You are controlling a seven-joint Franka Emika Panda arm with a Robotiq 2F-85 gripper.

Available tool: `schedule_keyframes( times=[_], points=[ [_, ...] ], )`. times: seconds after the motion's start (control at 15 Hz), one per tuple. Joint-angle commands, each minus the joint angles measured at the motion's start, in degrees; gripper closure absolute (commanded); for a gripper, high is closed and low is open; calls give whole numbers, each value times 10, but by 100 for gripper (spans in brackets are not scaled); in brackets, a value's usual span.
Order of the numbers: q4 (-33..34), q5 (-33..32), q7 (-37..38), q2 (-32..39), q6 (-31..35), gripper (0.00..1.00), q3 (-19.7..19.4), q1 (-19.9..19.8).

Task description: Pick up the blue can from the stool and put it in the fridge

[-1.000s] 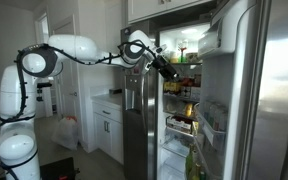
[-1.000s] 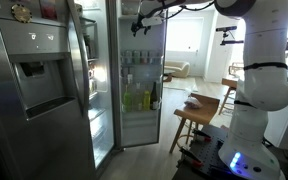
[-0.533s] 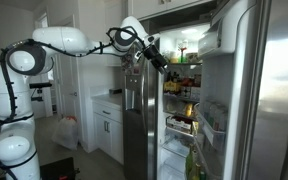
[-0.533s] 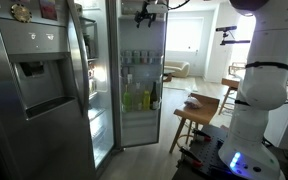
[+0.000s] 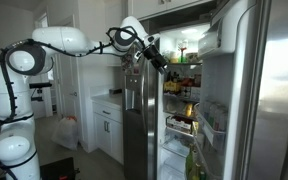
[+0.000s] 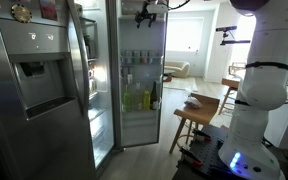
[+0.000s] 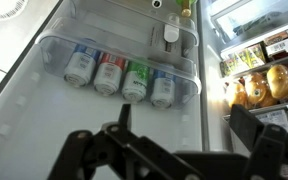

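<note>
Looks past the placing step: holds the gripper [image 7: 181, 118] before the fridge [image 5: 274, 100] door, jaws wide apart, gripping nothing. Probably leaves the blue can [image 7: 164, 88] standing in the door bin [image 7: 49, 50]. Next calls for backing straight out.

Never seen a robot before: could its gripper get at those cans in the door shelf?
Likely yes: the open gripper faces the cans in the clear door bin, with nothing visible between them.
</note>
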Motion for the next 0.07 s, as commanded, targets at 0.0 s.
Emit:
schedule_keyframes(
  times=[0.0],
  points=[
    [0, 0, 0, 0, 0, 0, 0, 0]
  ],
)
